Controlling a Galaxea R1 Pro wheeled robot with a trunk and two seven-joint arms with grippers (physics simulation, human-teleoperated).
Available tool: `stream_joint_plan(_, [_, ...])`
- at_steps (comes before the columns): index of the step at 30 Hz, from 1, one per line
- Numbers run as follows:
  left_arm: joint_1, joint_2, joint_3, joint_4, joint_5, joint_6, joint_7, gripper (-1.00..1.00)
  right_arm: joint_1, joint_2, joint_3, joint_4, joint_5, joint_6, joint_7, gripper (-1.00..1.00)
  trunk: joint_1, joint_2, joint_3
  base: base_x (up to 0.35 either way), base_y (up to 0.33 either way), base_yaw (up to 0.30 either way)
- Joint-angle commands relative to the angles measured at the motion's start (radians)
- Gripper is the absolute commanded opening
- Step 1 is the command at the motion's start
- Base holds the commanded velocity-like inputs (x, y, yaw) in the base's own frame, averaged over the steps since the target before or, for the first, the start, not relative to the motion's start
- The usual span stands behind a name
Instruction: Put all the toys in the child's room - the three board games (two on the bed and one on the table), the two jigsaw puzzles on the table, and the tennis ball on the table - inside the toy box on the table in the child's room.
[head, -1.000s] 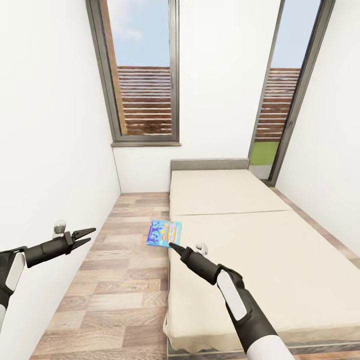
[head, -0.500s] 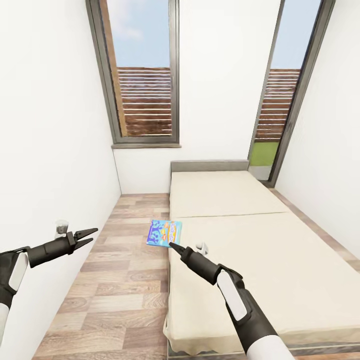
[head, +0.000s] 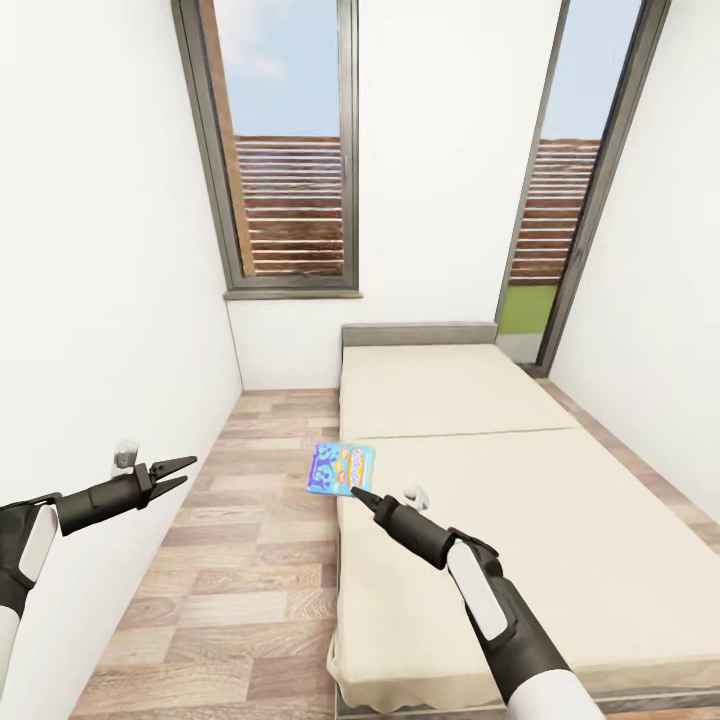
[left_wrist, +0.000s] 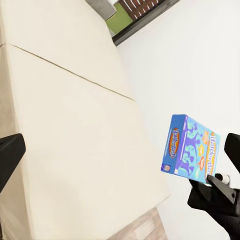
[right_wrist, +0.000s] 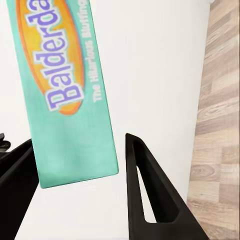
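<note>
A blue cartoon-printed board game (head: 342, 469) hangs in the air at the bed's (head: 520, 520) left edge, with my right gripper (head: 358, 490) shut on its lower end. In the right wrist view its teal side (right_wrist: 65, 90) reads "Balderdash" and stands between my dark fingers (right_wrist: 145, 195). The left wrist view shows the same board game (left_wrist: 192, 152) held up by my right gripper (left_wrist: 214, 192) beside the beige mattress (left_wrist: 75, 125). My left gripper (head: 170, 472) stands open and empty over the floor, close to the left wall. The table, toy box, puzzles and ball are out of view.
A strip of wood plank floor (head: 240, 560) runs between the white left wall (head: 100, 300) and the bed. Two tall dark-framed windows (head: 290, 150) stand behind the grey headboard (head: 420, 331). A white wall (head: 660, 300) lines the bed's right side.
My right gripper has carried the blue board game a little to the right, toward the mattress. The left arm has barely moved.
</note>
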Motion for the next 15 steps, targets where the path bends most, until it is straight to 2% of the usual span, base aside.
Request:
stream_joint_plan(1, [-0.001, 0.000, 0.000, 0.000, 0.002, 0.006, -0.001, 1.00, -0.001, -0.004, -0.001, -0.001, -0.008, 0.010, -0.001, -1.00, -0.004, 0.007, 0.002, 0.000, 0.000, 0.000])
stream_joint_plan(4, [-0.001, -0.001, 0.000, 0.000, 0.002, 0.006, -0.001, 1.00, -0.001, -0.016, -0.005, -0.001, -0.008, 0.028, -0.001, -1.00, -0.015, 0.028, 0.012, 0.000, 0.000, 0.000])
stream_joint_plan(15, [-0.001, 0.000, 0.000, 0.000, -0.002, 0.005, 0.000, 1.00, -0.001, -0.021, -0.008, 0.001, -0.008, 0.034, 0.000, -1.00, -0.058, 0.105, 0.046, 0.000, 0.000, 0.000])
